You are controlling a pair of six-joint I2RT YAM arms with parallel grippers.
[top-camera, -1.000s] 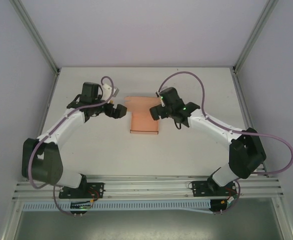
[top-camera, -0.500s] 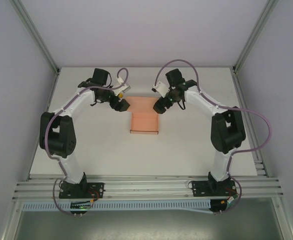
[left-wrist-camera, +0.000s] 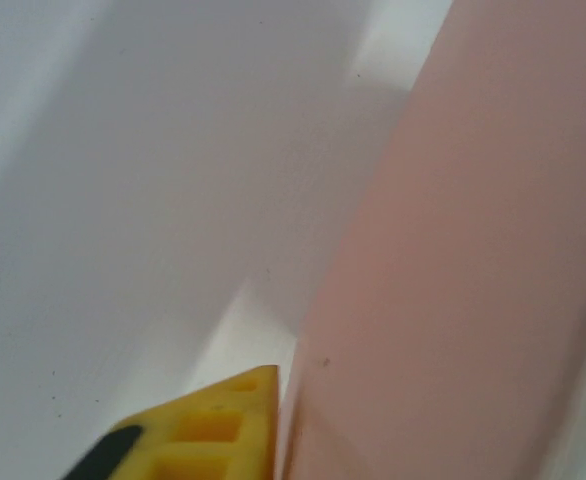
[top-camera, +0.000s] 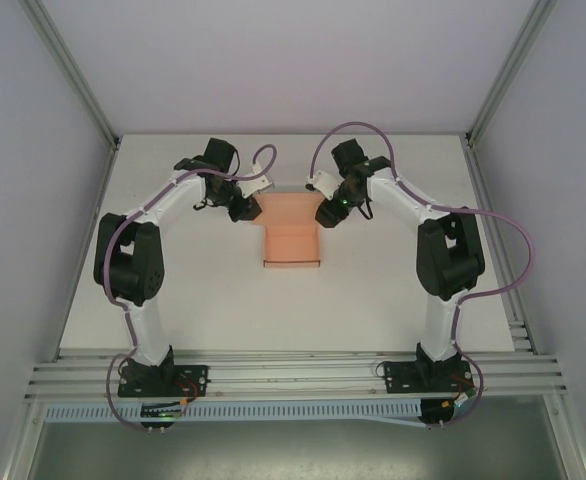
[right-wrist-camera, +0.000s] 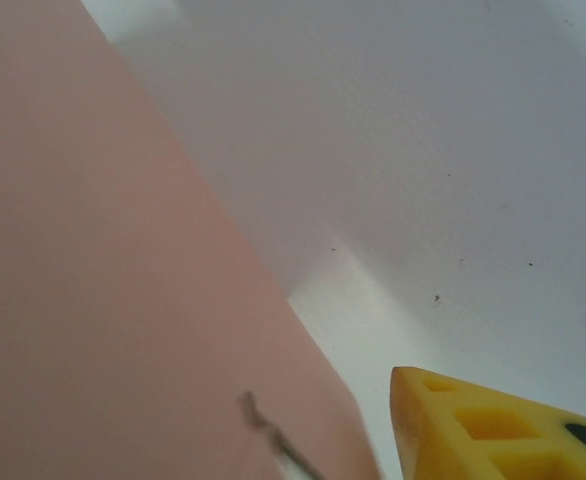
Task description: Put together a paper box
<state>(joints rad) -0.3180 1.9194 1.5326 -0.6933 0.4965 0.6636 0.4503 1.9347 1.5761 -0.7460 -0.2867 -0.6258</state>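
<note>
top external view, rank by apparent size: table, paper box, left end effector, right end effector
1. table
2. paper box
3. left end effector and right end effector: about alike, not ranked; both look smaller than the box

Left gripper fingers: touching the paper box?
Cannot tell. Left wrist view has the yellow finger right beside the paper box edge, but blur hides contact or gap. Top view: left gripper sits at the box's far-left corner.

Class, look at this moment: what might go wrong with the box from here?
Both arms' jaws sit at the far corners of the box; uneven pulls may crease or tear the thin card. The left finger lies beside the card's edge, so the grip may slip off.
</note>
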